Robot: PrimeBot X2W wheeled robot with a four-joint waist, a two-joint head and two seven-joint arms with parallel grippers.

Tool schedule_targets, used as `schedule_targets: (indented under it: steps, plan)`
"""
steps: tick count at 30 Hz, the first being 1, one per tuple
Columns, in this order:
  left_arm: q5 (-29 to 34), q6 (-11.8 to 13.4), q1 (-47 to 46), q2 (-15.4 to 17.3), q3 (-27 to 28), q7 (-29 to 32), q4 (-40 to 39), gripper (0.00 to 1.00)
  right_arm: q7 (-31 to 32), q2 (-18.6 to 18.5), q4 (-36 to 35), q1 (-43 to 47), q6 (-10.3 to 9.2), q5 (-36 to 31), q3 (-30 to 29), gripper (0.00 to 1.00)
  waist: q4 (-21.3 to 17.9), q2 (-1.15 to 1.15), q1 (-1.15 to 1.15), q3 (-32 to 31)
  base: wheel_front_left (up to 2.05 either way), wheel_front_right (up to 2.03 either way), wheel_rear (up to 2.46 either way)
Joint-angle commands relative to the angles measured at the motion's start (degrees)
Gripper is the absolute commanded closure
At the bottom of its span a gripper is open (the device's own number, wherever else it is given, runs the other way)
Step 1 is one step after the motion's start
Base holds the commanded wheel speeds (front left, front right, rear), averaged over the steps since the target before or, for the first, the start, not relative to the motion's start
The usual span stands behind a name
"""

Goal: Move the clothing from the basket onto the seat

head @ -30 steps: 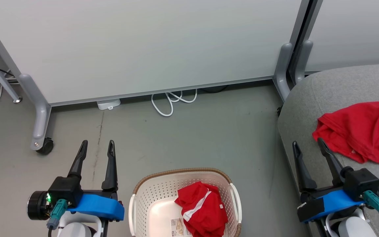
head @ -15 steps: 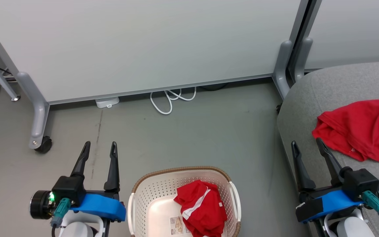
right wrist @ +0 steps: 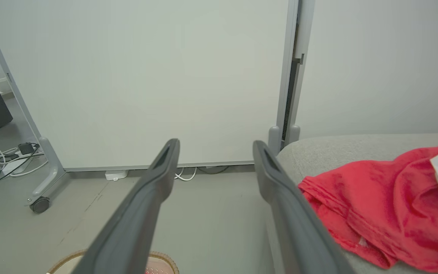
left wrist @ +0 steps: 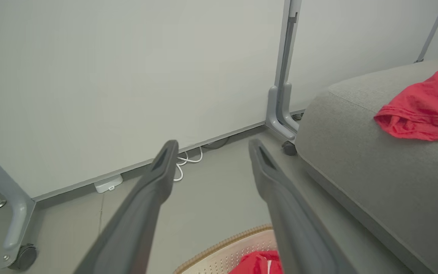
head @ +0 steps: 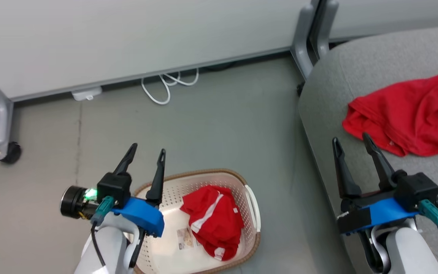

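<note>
A red garment with a white stripe (head: 211,220) lies crumpled in the cream basket (head: 250,205) on the floor. My left gripper (head: 147,149) stands open and empty over the basket's left rim, fingers pointing past it toward the wall. The left wrist view looks between the open left gripper (left wrist: 213,144) at the basket rim (left wrist: 222,243) and a bit of red clothing (left wrist: 257,264) below. A second red garment (head: 397,114) lies spread on the grey seat (head: 356,76). My right gripper (head: 350,137) is open and empty at the seat's left edge, just short of that garment (right wrist: 375,201).
White partition panels (head: 127,34) on grey legs with a caster (head: 10,152) close off the far side. A white cable (head: 165,85) and a small white box (head: 86,93) lie at their foot. Bare grey floor (head: 222,125) runs between basket, panels and seat.
The head camera has tilted and turned, shifting the whole picture up and left. My left gripper has moved right, from beside the basket to over its left rim. The clothing has not moved.
</note>
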Motion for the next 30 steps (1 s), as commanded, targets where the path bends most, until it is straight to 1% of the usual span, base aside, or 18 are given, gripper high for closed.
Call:
schedule_targets:
  steps: [1,8,14,21,30]
  plan:
    - [-0.03,-0.43,-1.89,0.67,-1.22,-0.15,1.23,0.0,-0.2,0.12,-0.42,-1.18,0.01,0.34,0.05,0.0,-2.65,0.0,0.0,3.47,0.0,0.0,0.0]
    - [-1.32,-0.27,-9.24,3.98,-9.13,-0.15,9.79,0.0,-0.21,0.69,-1.56,-5.57,0.01,0.79,1.33,0.0,-6.7,0.0,0.0,11.26,0.0,0.0,0.0]
    - [-2.85,-0.27,-15.42,6.15,-16.21,-0.16,16.64,0.0,-0.21,1.09,-2.57,-9.22,0.01,1.13,2.33,0.0,-9.14,0.0,0.0,17.66,0.0,0.0,0.0]
    - [-4.74,-0.27,-21.76,8.04,-24.09,-0.16,23.22,0.0,-0.2,1.27,-3.83,-12.71,0.01,1.5,3.61,0.0,-10.79,0.0,0.0,24.79,0.0,0.0,0.0]
    - [-8.7,-0.28,-28.54,9.2,-32.65,-0.16,33.21,0.0,-0.21,1.27,-5.34,-16.11,0.01,2.21,5.17,0.0,-12.25,0.0,0.0,32.58,0.0,0.0,0.0]
